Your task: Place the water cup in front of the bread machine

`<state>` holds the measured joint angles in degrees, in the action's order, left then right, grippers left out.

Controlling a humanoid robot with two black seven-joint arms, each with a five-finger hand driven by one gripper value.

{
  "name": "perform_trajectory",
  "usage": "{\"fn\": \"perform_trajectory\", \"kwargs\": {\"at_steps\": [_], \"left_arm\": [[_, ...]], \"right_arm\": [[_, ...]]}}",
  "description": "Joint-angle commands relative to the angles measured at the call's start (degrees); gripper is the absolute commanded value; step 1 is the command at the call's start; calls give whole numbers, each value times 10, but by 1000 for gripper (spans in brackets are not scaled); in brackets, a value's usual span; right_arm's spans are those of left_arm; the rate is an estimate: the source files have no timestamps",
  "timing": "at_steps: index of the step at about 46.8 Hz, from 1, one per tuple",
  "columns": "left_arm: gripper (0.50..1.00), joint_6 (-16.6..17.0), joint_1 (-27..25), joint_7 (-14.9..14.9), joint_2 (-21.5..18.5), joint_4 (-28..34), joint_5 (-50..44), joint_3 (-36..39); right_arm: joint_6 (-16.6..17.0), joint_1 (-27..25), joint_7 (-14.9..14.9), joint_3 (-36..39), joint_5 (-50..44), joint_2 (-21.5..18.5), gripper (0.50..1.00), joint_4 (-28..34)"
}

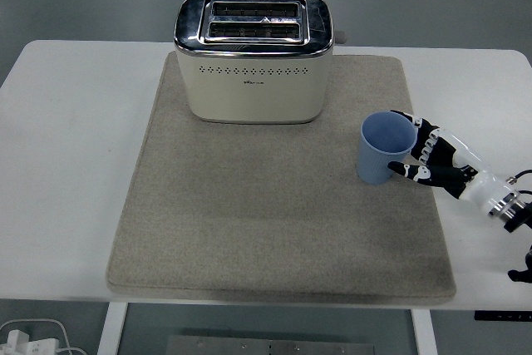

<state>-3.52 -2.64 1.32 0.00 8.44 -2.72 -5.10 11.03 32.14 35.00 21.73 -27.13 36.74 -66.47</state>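
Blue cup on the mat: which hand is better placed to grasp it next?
The right hand. It is already against the blue cup's right side, fingers open around it. No left arm is in view, and the cup stands on the mat's right side.
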Motion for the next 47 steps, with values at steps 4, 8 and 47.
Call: {"fn": "perform_trajectory", "kwargs": {"at_steps": [4, 8, 47], "left_arm": [[1000, 0, 0, -1, 0, 0, 0, 0], [1000, 0, 0, 0, 0, 0, 0, 0], [1000, 0, 0, 0, 0, -2, 0, 1]], "right_arm": [[-13, 0, 0, -3, -8, -4, 928, -4], [-14, 1, 0, -3, -8, -11, 928, -4], [-36, 13, 0, -4, -7, -47, 928, 9]]}}
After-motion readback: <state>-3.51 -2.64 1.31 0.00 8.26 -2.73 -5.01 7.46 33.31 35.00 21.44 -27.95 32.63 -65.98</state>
